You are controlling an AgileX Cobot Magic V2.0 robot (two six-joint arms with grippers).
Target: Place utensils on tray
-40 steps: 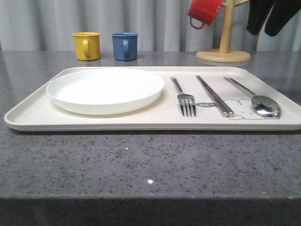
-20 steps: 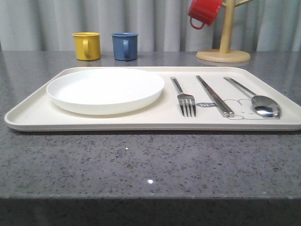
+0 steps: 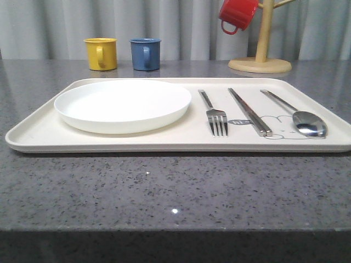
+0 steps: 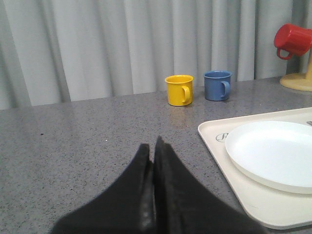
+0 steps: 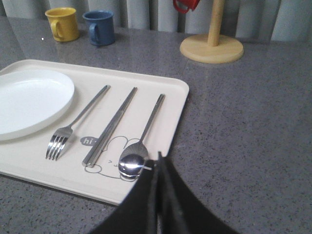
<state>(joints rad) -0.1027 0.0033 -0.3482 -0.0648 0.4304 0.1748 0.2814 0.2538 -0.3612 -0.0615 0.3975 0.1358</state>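
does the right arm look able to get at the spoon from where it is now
Probably yes. In the right wrist view the shut right pincer hangs just beside the spoon, which lies flat on the tray with nothing between them; the chopsticks lie side by side. It would need to open first.

a grey speckled stone surface (image 3: pixel 164 192) fills the foreground, with small bright glints of overhead light on it near its front edge. pale grey curtains (image 3: pixel 181 27) hang in soft vertical folds right behind its far edge. near that far edge stand a yellow mug (image 3: pixel 101 53) and a blue mug (image 3: pixel 145 53) side by side, and toward the far right corner a wooden mug tree (image 3: pixel 261 49) carries a red mug (image 3: pixel 237 13).
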